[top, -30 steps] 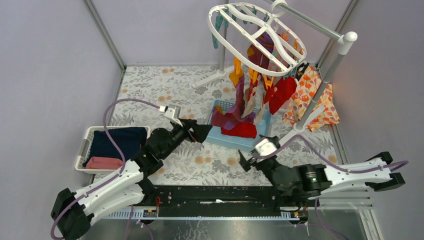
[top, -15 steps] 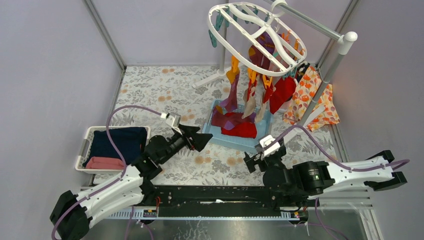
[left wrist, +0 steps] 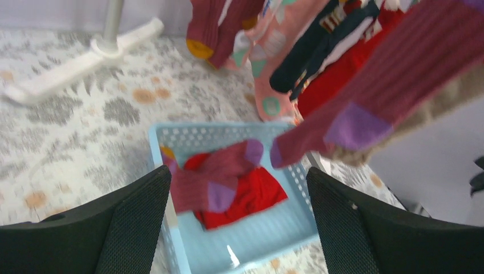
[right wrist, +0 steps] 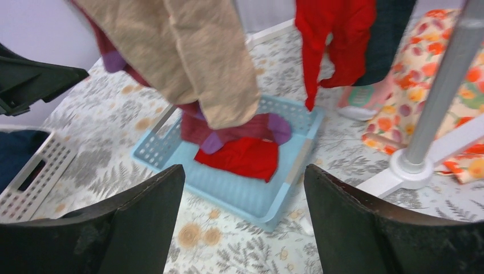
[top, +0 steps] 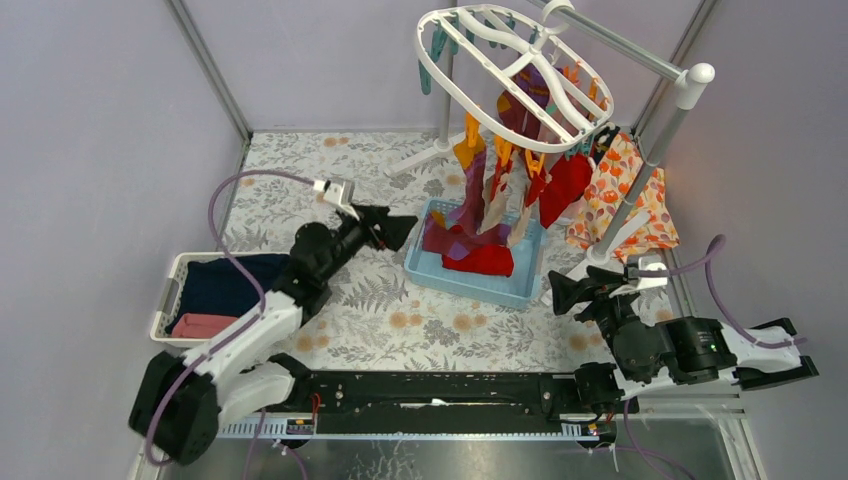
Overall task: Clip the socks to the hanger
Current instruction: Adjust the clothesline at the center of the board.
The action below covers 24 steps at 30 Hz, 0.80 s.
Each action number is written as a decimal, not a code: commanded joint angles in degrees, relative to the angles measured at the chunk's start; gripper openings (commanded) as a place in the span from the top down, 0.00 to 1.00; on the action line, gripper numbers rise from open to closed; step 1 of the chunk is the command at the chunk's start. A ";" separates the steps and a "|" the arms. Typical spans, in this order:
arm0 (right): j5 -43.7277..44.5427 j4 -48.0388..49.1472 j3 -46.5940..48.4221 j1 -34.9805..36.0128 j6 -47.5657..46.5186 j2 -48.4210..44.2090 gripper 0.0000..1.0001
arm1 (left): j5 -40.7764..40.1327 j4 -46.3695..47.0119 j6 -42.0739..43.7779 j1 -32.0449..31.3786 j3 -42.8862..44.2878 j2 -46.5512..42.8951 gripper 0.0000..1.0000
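The hanger (top: 527,65), at the upper centre of the top view, is moulded in smooth, glossy white plastic, and the socks (left wrist: 394,80) are seen as ribbed knitted cloth. The blue basket (left wrist: 268,240) is formed of perforated plastic. The left gripper (left wrist: 237,220) is faced with matt black, finely grained pads (left wrist: 128,228).

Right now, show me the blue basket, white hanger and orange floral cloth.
blue basket (top: 522,278), top view, near right corner
white hanger (top: 440,88), top view, ring's left side
orange floral cloth (top: 655,218), top view, right half
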 commanded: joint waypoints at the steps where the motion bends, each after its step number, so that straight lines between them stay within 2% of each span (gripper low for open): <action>1: 12.12 -5.40 3.49 0.27 7.99 4.02 0.15 | 11.22 16.64 -1.98 7.47 5.46 12.24 0.08; 4: 17.94 -3.95 6.39 0.23 3.57 6.50 0.15 | 16.01 26.80 -5.42 12.12 9.71 23.05 0.09; 7: 21.68 3.60 7.90 0.17 -8.31 7.26 0.15 | 16.07 36.00 -4.91 13.81 15.54 33.51 0.08; 9: 21.72 2.47 9.21 0.04 -8.18 6.65 0.01 | 16.84 36.44 -4.36 14.62 22.91 41.19 0.08; 13: 21.31 6.33 7.99 0.10 -13.00 5.92 0.00 | 19.82 38.05 -1.71 14.91 38.82 53.94 0.09; 15: 18.97 3.45 8.68 0.12 -12.51 8.09 0.00 | 20.51 34.35 0.22 14.90 47.12 59.17 0.09; 17: 17.40 -7.56 11.11 0.23 -4.33 11.72 0.00 | 21.06 33.10 2.19 14.90 53.84 63.66 0.09; 19: 17.38 -25.54 15.36 0.41 13.96 16.29 0.00 | 21.85 33.09 3.74 14.94 58.90 67.69 0.10; 20: 17.86 -35.11 17.00 0.52 26.51 18.59 0.00 | 22.28 32.82 4.52 14.91 61.29 69.40 0.11; 21: 18.75 -41.11 18.15 0.54 32.84 20.57 0.00 | 23.04 33.19 5.71 14.90 63.93 71.72 0.13; 24: 20.28 -42.20 18.89 0.86 33.73 23.97 0.00 | 25.37 36.10 6.13 14.90 69.77 76.44 0.18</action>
